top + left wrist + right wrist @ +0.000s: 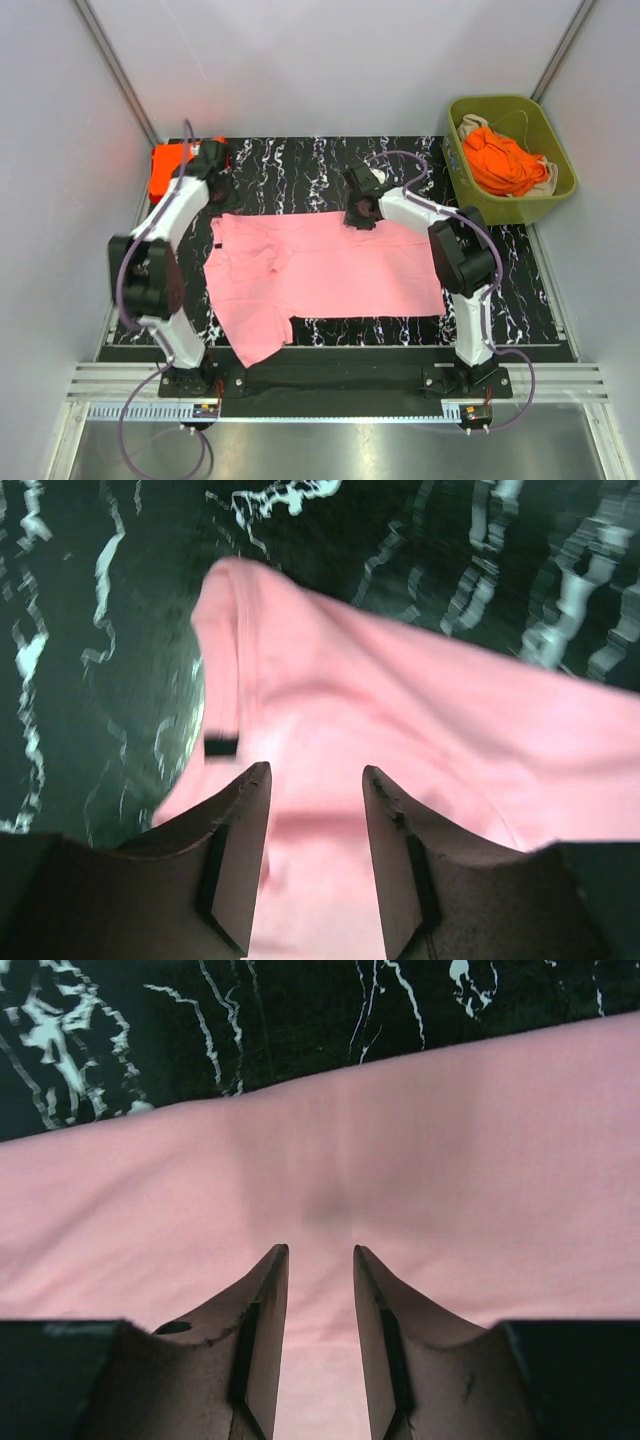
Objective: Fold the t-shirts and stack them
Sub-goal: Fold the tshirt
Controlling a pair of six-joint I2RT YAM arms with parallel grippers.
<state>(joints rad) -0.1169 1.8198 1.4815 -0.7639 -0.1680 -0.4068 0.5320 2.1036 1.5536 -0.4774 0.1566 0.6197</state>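
Left hand (316,770) and right hand (320,1250), both spread, hover over the light pink cloth t-shirt (330,270) on the black marbled counter (300,165).

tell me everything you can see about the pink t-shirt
The pink t-shirt is soft, plain light-pink cloth, spread mostly flat and lightly wrinkled across the black marbled mat. One part trails toward the near edge on the left. A dark label sits at its neck. The right tool hovers open at its far edge and the left tool is open near the collar. Neither visibly grips it.
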